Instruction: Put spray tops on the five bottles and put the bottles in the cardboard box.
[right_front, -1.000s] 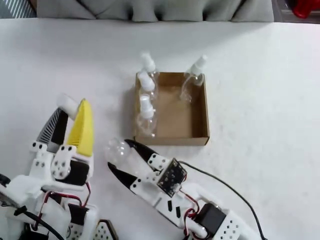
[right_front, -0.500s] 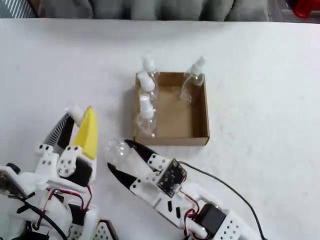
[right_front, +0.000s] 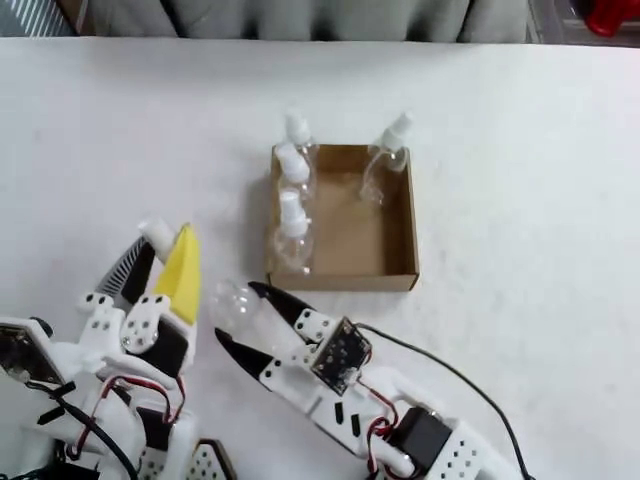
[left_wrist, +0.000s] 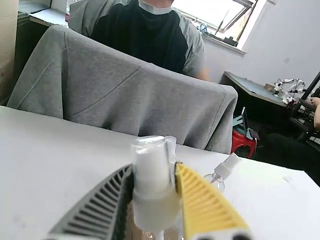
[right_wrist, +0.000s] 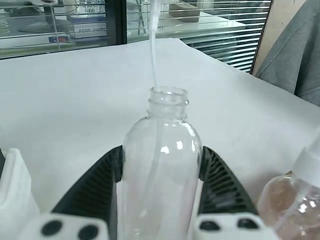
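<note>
Right gripper (right_front: 237, 310) pinched the uncapped bottle (right_wrist: 160, 155) near the table's (right_front: 520, 200) near edge, before the cardboard box (right_front: 405, 230); left gripper (right_front: 165, 240) clamped the spray top (left_wrist: 151, 185), its tube (right_wrist: 154, 50) inside the bottle neck.

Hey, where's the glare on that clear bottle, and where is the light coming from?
Right wrist view: the bottle has small bright glints on its shoulder, with bright blinds behind. Left wrist view: a bright window behind the spray top. High view: the bottle pales against the white table.
</note>
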